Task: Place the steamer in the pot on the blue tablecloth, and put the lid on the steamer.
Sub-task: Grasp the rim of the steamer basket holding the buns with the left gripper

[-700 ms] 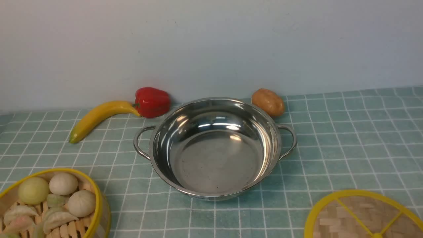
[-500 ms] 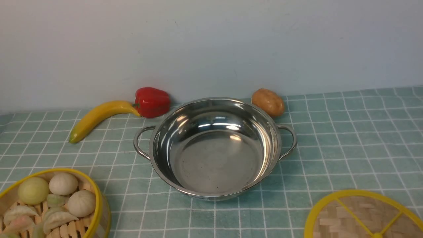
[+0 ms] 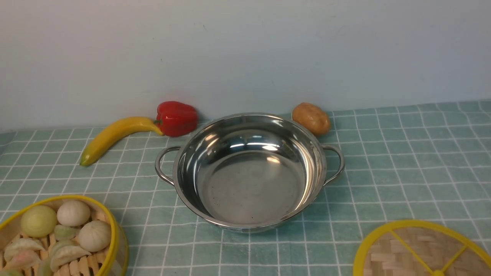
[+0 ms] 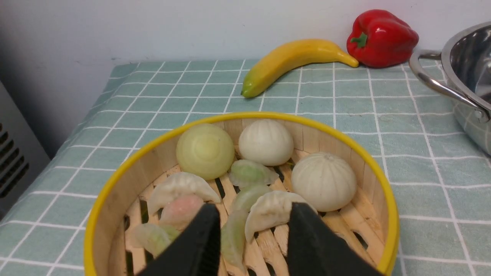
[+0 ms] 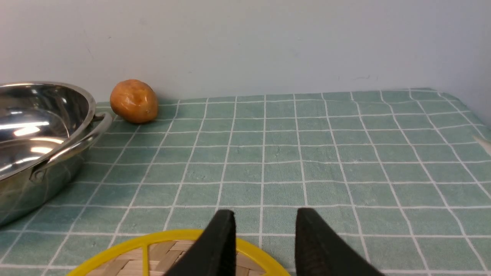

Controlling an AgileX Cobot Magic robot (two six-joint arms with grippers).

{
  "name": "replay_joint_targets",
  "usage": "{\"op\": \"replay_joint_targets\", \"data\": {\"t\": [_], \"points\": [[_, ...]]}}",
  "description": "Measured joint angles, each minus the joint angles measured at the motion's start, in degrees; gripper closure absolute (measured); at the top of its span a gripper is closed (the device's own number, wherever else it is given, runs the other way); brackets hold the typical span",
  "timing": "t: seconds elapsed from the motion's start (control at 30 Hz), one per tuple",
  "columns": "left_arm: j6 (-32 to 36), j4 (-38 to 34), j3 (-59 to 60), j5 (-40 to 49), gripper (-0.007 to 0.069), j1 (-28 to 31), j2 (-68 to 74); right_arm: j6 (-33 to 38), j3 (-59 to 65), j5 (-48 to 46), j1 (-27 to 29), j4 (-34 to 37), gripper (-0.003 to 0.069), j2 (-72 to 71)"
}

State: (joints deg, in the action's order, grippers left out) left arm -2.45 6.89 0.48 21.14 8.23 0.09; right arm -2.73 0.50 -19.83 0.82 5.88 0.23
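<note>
The shiny steel pot (image 3: 249,172) stands in the middle of the blue tablecloth (image 3: 402,153) with nothing in it. At the near left sits the steamer (image 3: 111,230), a yellow-rimmed bamboo basket holding toy buns and dumplings. The flat woven lid (image 3: 418,249) lies at the near right. Neither gripper shows in the front view. In the left wrist view my left gripper (image 4: 253,209) hangs open above the steamer (image 4: 383,191), gripping nothing. In the right wrist view my right gripper (image 5: 264,214) is open over the far rim of the lid (image 5: 172,239), and the pot (image 5: 38,126) is off to one side.
A yellow banana (image 3: 115,136) and a red pepper (image 3: 176,118) lie behind the pot on the left by the wall. A brown potato (image 3: 311,118) sits behind the pot's right handle. The cloth's left edge (image 4: 76,126) drops off near the steamer.
</note>
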Motion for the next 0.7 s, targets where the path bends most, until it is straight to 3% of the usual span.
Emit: {"op": "replay_joint_targets", "data": {"t": [0.33,0.53,0.7], "points": [[-0.92,-1.1,0.0,-2.88,0.0382,0.0,-0.09,0.0,0.0,0.0,0.0,0.0,0.0417,0.0],[-4.71,-12.27,0.0,-13.51,0.0382,0.0,-0.11,0.0,0.0,0.0,0.0,0.0,0.0417,0.0],[-5.18,-14.11,0.0,-21.14,0.0382,0.0,-0.11,0.0,0.0,0.0,0.0,0.0,0.0417,0.0]]}}
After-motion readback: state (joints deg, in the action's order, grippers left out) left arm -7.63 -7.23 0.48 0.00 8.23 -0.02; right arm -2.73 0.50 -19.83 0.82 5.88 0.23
